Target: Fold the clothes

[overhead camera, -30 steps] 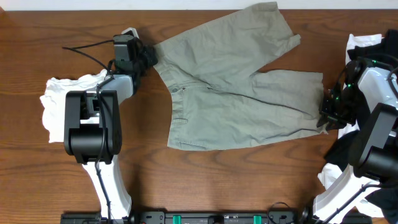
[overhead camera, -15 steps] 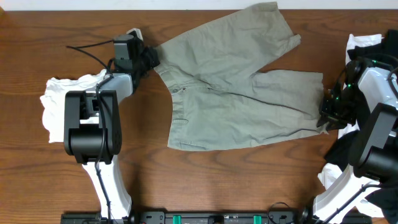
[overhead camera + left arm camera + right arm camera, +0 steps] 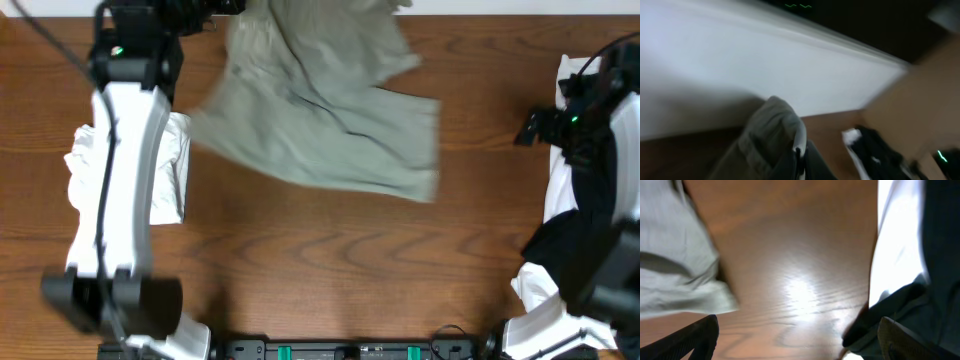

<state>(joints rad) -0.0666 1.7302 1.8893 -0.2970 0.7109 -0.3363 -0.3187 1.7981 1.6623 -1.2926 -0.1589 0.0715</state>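
Observation:
The khaki shorts (image 3: 320,120) are partly lifted off the wooden table (image 3: 330,270), blurred and hanging down from the far left. My left gripper (image 3: 222,8) is raised at the far edge and shut on the shorts' waistband corner. In the left wrist view its fingers (image 3: 799,155) pinch the khaki shorts (image 3: 767,137). My right gripper (image 3: 525,128) stands open to the right of the shorts and apart from them. In the right wrist view the right gripper (image 3: 799,330) is wide open over bare wood, with the shorts' leg (image 3: 675,275) at the left.
A white folded garment (image 3: 88,170) lies at the left under my left arm. A black garment with white trim (image 3: 585,215) is piled at the right edge, also seen as the black and white garment (image 3: 910,255) beside my right fingers. A wall runs along the far edge.
My left arm has risen and swung toward the far edge, pulling the shorts up and leftward. My right gripper has opened, let go of the leg hem and pulled back.

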